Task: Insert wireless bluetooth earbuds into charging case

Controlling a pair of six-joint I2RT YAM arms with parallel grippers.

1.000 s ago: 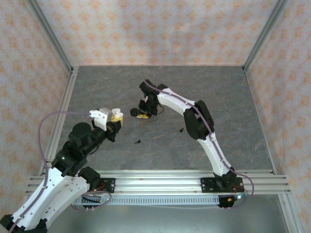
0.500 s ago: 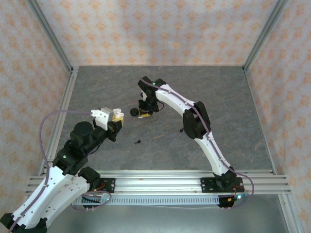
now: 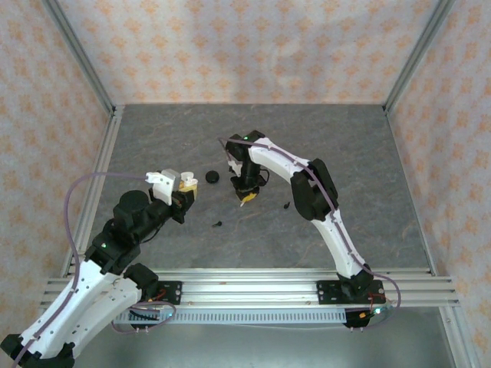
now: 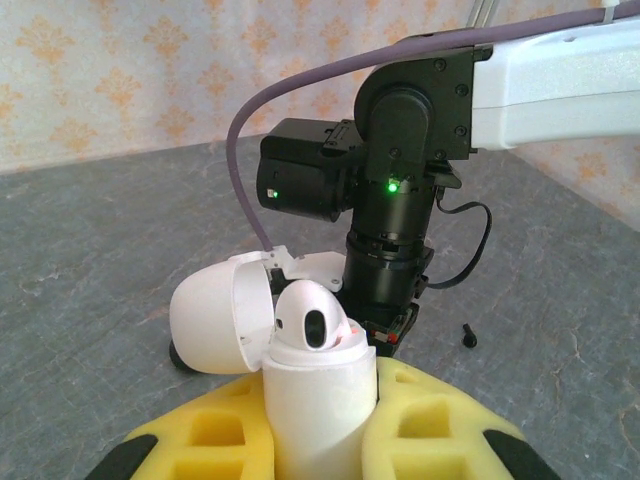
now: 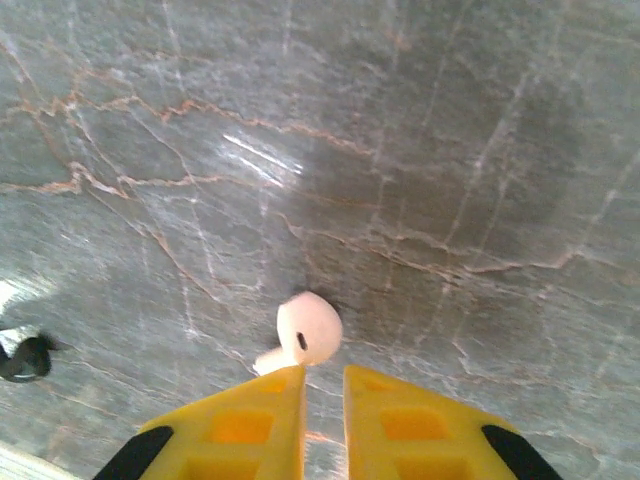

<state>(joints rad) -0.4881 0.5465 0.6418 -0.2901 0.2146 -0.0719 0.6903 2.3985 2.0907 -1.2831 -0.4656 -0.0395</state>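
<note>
Nearest to the arm bases, a black earbud (image 3: 218, 224) is seen lying loose on the grey tabletop (image 3: 345, 146). Slightly farther out on the left, the left hand (image 4: 325, 390) is closed on a white charging case (image 4: 318, 395), which is held upright between the yellow pads with its lid (image 4: 220, 318) swung open to the side. One white earbud (image 4: 310, 325) is seated in the case, its rounded head standing above the rim.

Towards the middle of the tabletop, the right hand (image 5: 323, 372) is pointed straight down, with its yellow fingers (image 5: 235, 425) drawn to a narrow slit (bare tabletop is seen through the gap, and nothing is clamped in it). A second white earbud (image 5: 305, 335) is found just beyond the fingertips, resting on the stone-patterned surface, its stem running behind the tip of one finger; whether it is touched by that finger cannot be told.

To the right of this hand, a second black earbud (image 3: 285, 205) lies apart on the tabletop. Farther back, between the two hands, a black rounded case (image 3: 212, 177) is set on the surface.
</note>
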